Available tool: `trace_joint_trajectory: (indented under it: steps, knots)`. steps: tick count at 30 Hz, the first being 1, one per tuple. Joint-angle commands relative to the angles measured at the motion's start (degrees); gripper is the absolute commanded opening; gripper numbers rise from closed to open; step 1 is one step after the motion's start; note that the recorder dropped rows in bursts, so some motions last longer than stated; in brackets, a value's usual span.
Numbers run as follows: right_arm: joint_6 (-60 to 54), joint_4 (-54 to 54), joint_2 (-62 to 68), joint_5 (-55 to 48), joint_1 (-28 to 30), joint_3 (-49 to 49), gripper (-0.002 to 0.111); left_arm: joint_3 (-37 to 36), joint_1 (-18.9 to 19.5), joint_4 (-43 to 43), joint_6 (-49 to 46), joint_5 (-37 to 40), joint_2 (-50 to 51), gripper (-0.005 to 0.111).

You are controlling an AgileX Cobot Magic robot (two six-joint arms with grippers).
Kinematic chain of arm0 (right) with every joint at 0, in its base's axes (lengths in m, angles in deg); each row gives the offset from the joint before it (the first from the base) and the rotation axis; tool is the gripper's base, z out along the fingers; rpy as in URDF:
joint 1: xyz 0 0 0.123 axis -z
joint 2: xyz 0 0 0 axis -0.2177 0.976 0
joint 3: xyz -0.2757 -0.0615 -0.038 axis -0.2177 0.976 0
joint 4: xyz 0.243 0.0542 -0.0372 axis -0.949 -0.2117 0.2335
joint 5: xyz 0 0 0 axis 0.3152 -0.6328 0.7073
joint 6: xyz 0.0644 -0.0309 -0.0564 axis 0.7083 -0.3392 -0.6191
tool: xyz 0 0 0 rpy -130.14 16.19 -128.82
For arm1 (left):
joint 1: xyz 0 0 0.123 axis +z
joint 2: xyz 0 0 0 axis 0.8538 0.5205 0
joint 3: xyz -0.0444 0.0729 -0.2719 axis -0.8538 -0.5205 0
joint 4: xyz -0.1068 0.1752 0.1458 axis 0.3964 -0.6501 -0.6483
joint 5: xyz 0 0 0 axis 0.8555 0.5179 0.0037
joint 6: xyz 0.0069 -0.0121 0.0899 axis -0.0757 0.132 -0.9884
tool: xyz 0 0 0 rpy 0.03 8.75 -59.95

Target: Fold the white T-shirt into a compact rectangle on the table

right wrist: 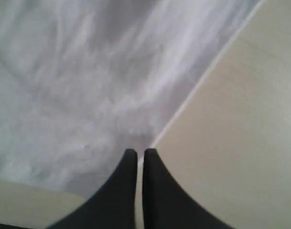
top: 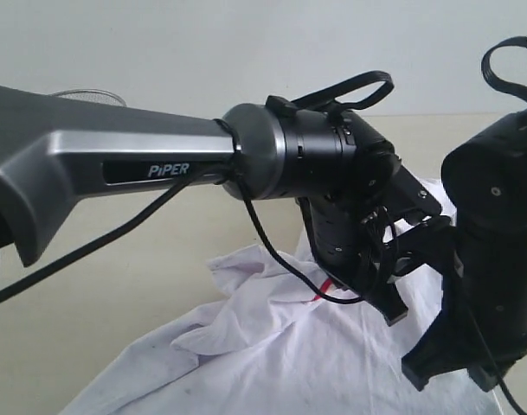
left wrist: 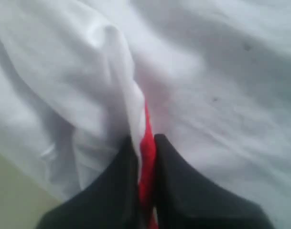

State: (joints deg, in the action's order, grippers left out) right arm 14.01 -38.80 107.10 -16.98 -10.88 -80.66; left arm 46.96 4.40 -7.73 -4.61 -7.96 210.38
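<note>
In the exterior view, a crumpled white T-shirt (top: 272, 354) of soft cotton lies on the wide, pale beige matte table (top: 116, 259), bunched into folds in the lower middle of the picture. A small streak of red (top: 315, 296) shows on the cloth just under the left arm's wrist. The thick grey left arm (top: 116, 156), lettered "PiPER", reaches in from the left across the middle, and its black left gripper (top: 391, 298) points down at the shirt. The black right arm (top: 497, 225) stands at the right edge, with the right gripper (top: 423, 367) low over the cloth. From this side the jaws of either one cannot be made out. Behind the grey arm, the rim of a round wire-mesh metal basket (top: 86, 93) peeks out at the far edge of the table.

In the left wrist view, the left gripper (left wrist: 146, 143) has its jaws closed on a raised fold of the white T-shirt (left wrist: 207, 71), with a red band of the print pinched between the two black fingers (left wrist: 116, 191). A corner of the table (left wrist: 11, 195) shows beside the cloth.

In the right wrist view, the right gripper (right wrist: 139, 152) is closed, its fingers (right wrist: 159, 191) nearly touching and holding nothing, with the hem of the white T-shirt (right wrist: 88, 86) passing behind the tips. Bare table (right wrist: 241, 143) lies on the far side of the hem
</note>
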Motion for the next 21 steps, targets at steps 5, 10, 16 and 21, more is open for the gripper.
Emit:
trace_joint_trajectory:
  steps: [5,10,16,21]
  knots:
    - [15.9,18.6,-8.5,-6.1,0.1,-0.2,0.0,0.1,-3.0,2.5,0.2,-2.1,-0.6,0.005]
    - [14.4,17.7,-16.2,-10.0,0.1,-0.2,0.0,0.1,-2.8,2.1,0.2,-2.9,-0.6,0.005]
    - [7.8,9.5,-24.3,-11.1,0.1,-0.2,0.0,0.1,-2.7,2.1,0.8,-5.5,0.1,0.005]
    - [13.5,13.8,-30.0,-11.1,0.1,-0.2,0.0,0.1,-2.4,3.5,0.9,-3.9,2.0,0.005]
